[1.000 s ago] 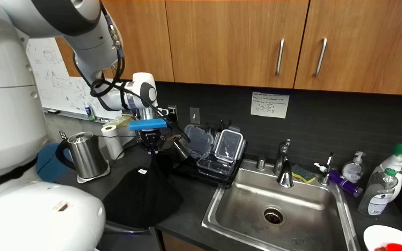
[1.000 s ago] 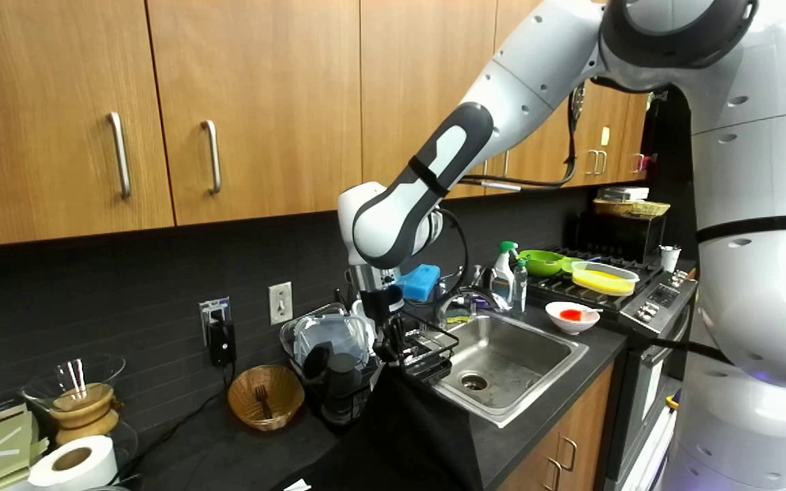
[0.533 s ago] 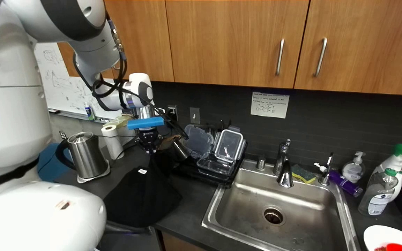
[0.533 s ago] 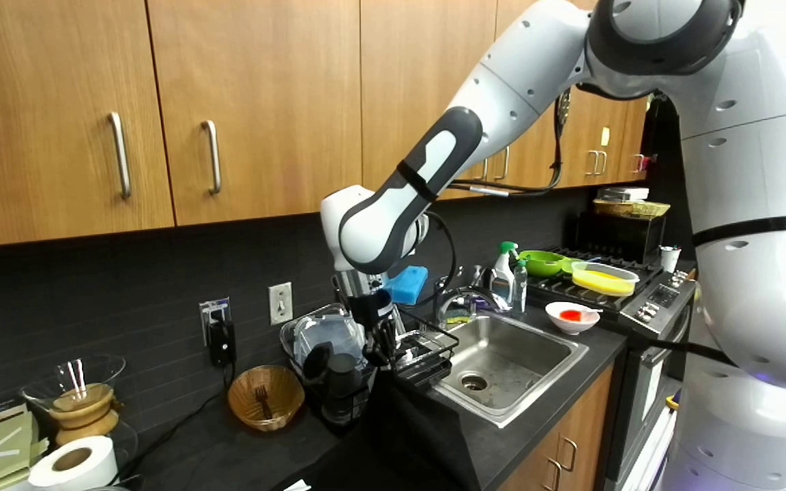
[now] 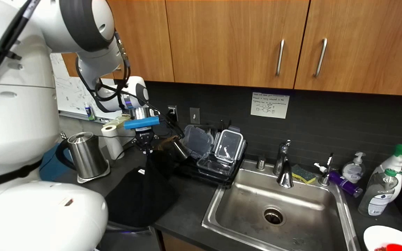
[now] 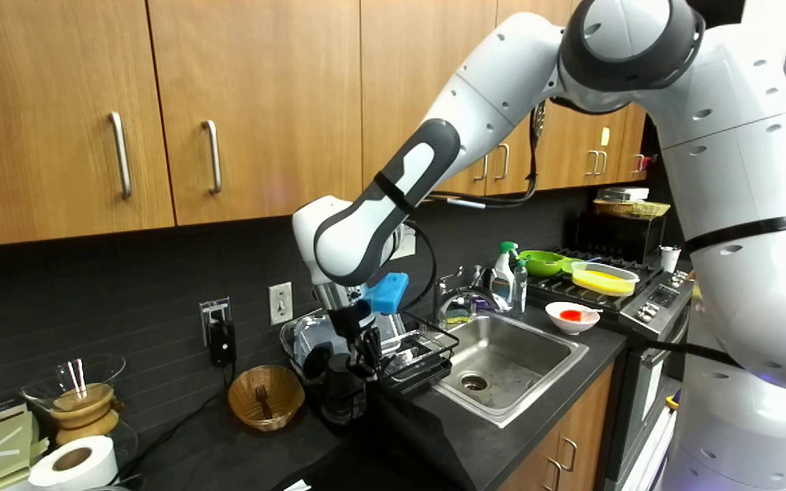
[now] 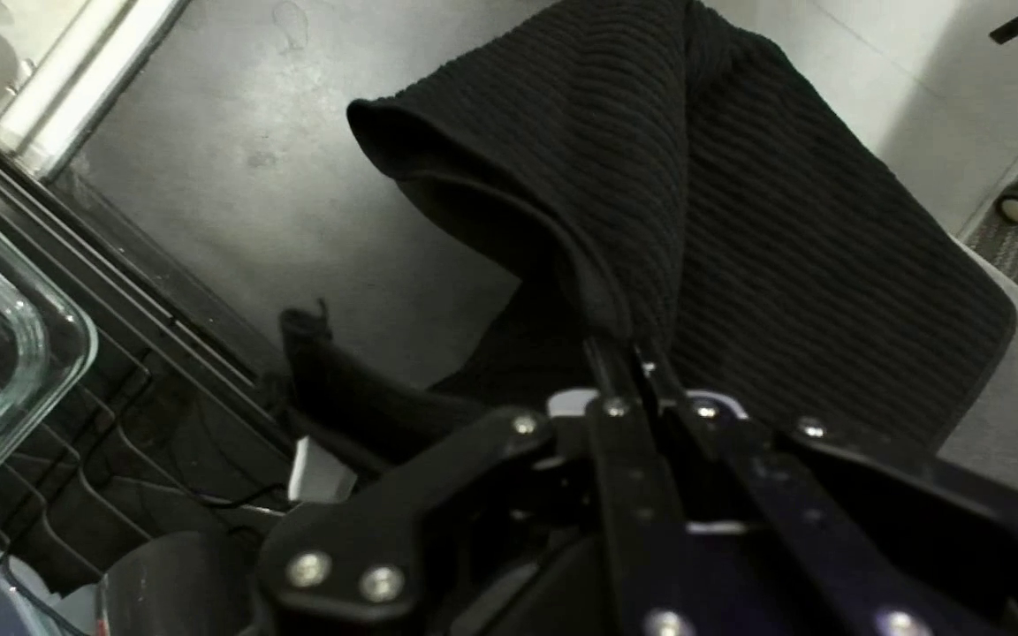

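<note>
Pinches one black cloth (image 7: 836,247) in one gripper (image 7: 628,346), with the jaws drawn together on a gathered fold; drapes the rest down onto the dark counter (image 5: 192,209), between one kettle (image 5: 87,157) and one rack (image 5: 204,177) as seen in an exterior view. Shows one white tag (image 5: 141,171) on the cloth and carries one blue block (image 5: 141,122) just above the gripper. Count one paper roll (image 5: 113,143) beside the kettle and, in the rack, several clear boxes (image 5: 228,146), too overlapped to tally. Find one sink (image 5: 250,205) next to the rack, with one faucet (image 5: 284,170) and one sponge (image 5: 303,173) along the back. Add four bottles (image 5: 377,200) past the faucet, one of them purple and leaning over, and one white bowl (image 6: 570,329) with something red (image 6: 571,315) inside. See in an exterior view one basket (image 6: 290,395) with one fork (image 6: 263,402) inside and one carafe (image 6: 84,404), then, farther along, one stove (image 6: 659,300) bearing one green pan (image 6: 541,264) and one oval dish (image 6: 608,285). Take the counter as one dark, flat surface with a soft sheen in the wrist view, set against one black tiled wall (image 5: 344,129) and beneath wood cabinets (image 5: 236,42). Note one handwritten sheet (image 5: 270,105) on that wall and one marked-up whiteboard (image 5: 72,92) at the far end behind the kettle.
</note>
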Controlling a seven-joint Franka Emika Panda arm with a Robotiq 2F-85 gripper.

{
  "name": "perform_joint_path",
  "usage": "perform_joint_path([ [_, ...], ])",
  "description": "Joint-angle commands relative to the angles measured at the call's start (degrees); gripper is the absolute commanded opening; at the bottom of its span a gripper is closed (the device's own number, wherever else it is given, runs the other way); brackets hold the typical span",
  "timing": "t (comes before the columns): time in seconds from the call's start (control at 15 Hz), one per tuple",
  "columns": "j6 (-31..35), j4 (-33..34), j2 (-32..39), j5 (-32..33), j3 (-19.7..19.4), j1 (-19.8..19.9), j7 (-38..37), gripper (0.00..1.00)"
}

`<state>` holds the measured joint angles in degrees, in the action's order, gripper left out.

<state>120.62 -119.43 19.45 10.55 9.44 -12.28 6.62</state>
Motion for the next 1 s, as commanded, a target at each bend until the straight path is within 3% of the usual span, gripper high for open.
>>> perform_joint_path([
  [0.0,-3.91,4.42,2.65,1.94,0.2,-1.78,-2.72,0.01],
  [0.93,-12.17,16.49,12.07,4.55,0.55,-7.53,-5.94,0.01],
])
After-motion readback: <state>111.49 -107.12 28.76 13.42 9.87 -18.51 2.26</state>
